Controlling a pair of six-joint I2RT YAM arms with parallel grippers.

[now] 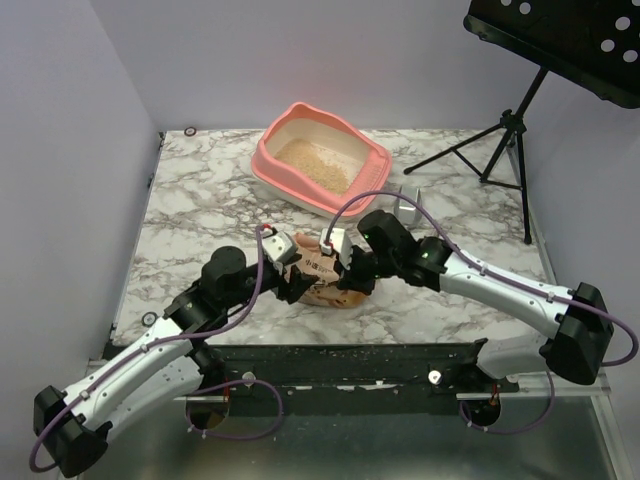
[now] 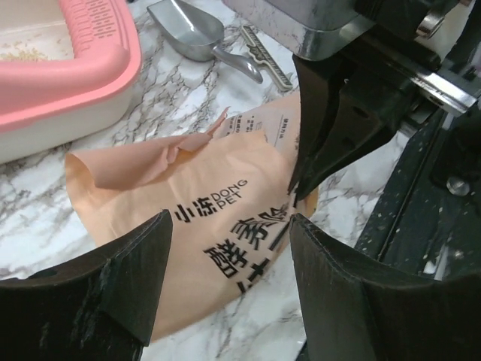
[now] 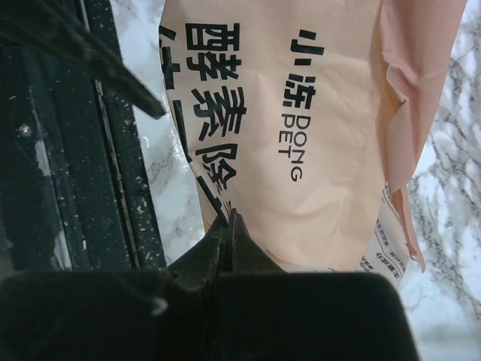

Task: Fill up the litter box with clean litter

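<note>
Beyond left fingers (image 2: 105, 293) — bag (image 2: 203, 218), then litter box (image 2: 98, 64).

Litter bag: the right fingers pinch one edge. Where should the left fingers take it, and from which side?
Probably the near end, opposite the torn mouth, approached low from the left arm's own side. The litter bag lies flat, mouth toward the litter box, and the open left gripper straddles the near end.

Smooth pink plastic litter box (image 1: 372, 157), grainy sandy clean litter (image 1: 312, 165) inside, crinkly matt bag (image 2: 203, 226) (looks like paper), shiny metal scoop (image 2: 189, 31), smooth marble-look desk (image 1: 200, 215)
</note>
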